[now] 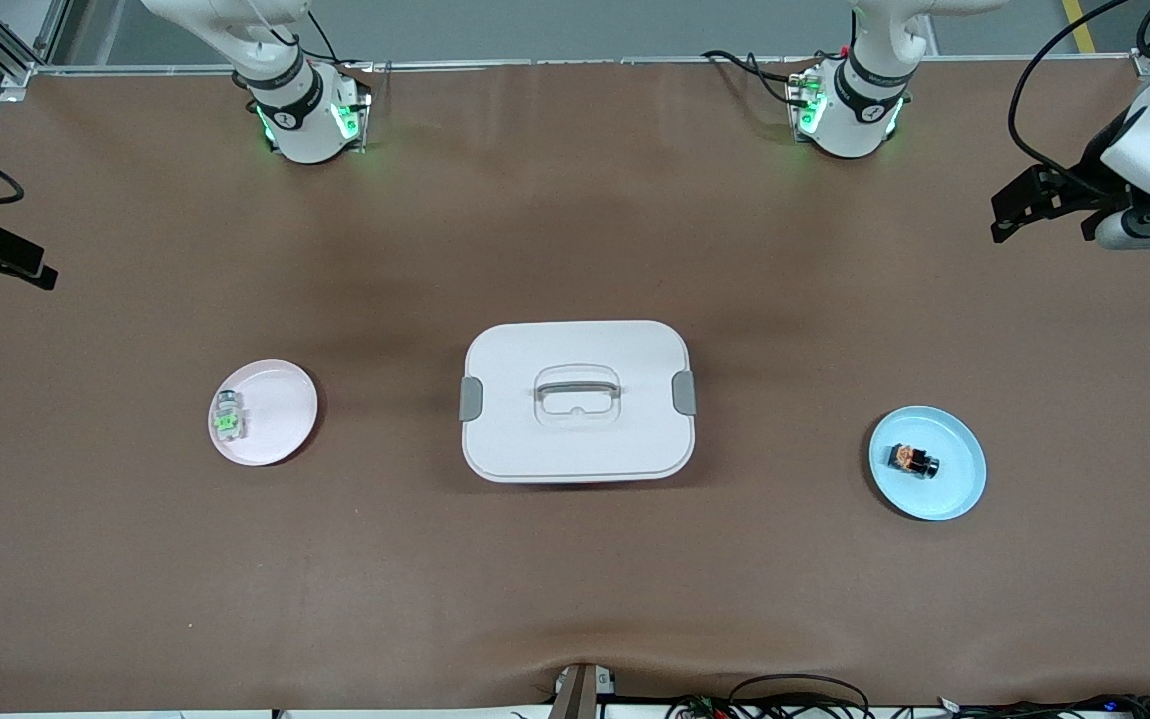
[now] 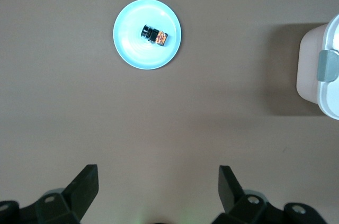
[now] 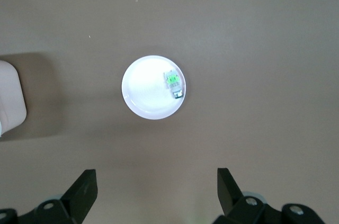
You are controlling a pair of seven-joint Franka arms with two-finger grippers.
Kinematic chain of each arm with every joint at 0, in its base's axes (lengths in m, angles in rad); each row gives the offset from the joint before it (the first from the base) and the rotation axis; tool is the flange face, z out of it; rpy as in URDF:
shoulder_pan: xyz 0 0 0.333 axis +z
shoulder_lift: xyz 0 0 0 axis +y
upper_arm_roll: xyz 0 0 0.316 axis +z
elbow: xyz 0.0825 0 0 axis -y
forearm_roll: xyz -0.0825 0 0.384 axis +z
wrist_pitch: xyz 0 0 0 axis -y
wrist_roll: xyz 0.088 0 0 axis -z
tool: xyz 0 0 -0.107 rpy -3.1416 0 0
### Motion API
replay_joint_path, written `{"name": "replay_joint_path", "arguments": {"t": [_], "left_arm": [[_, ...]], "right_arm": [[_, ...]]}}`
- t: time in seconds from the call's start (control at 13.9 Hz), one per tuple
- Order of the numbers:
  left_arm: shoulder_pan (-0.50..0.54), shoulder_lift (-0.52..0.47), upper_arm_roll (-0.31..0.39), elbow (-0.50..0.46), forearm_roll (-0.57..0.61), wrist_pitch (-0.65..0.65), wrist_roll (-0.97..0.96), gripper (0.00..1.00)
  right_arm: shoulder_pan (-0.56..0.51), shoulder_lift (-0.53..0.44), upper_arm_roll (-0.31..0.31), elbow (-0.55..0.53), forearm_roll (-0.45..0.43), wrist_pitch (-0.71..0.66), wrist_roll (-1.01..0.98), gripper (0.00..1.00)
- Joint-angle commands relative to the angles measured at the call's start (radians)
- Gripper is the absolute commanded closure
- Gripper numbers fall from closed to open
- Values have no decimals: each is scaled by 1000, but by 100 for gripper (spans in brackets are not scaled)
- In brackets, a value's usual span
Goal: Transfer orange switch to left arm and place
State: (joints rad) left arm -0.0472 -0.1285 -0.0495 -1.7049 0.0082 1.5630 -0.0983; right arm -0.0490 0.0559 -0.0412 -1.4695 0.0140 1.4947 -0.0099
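Front view shows we have not started: the orange switch (image 1: 912, 460) lies on the blue plate (image 1: 959, 491) toward the left arm's end of the desk, well apart from the box (image 1: 576, 439). The left gripper (image 2: 158, 181) and right gripper (image 3: 157, 182) hang high with jaws wide open and empty.

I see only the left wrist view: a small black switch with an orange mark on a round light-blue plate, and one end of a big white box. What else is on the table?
Observer: A round pink plate lies toward the right arm's end of the table. The white plastic box is between it and your blue plate.
Operator: Is the pink plate empty?
Observer: No, a small clear component with a green mark lies on it.
Operator: Where is the right gripper?
Observer: The right gripper hangs open over that end, holding nothing, just as the left gripper does over its own end.
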Motion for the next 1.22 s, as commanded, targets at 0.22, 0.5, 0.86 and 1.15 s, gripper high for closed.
{"name": "replay_joint_path", "arguments": {"t": [0.22,0.5,0.86,1.15], "left_arm": [[0,-11,3,27,3,-43,9,0],[0,-4,2,33,1,-43,11,0],[3,7,3,51,1,-43,12,0],[3,27,3,86,1,-43,8,0]], "right_arm": [[-14,-108,15,-115,1,42,10,0],[-9,-108,17,-100,4,33,10,0],[-11,-110,17,-94,8,22,80,0],[-11,-111,24,-92,6,18,68,0]]}}
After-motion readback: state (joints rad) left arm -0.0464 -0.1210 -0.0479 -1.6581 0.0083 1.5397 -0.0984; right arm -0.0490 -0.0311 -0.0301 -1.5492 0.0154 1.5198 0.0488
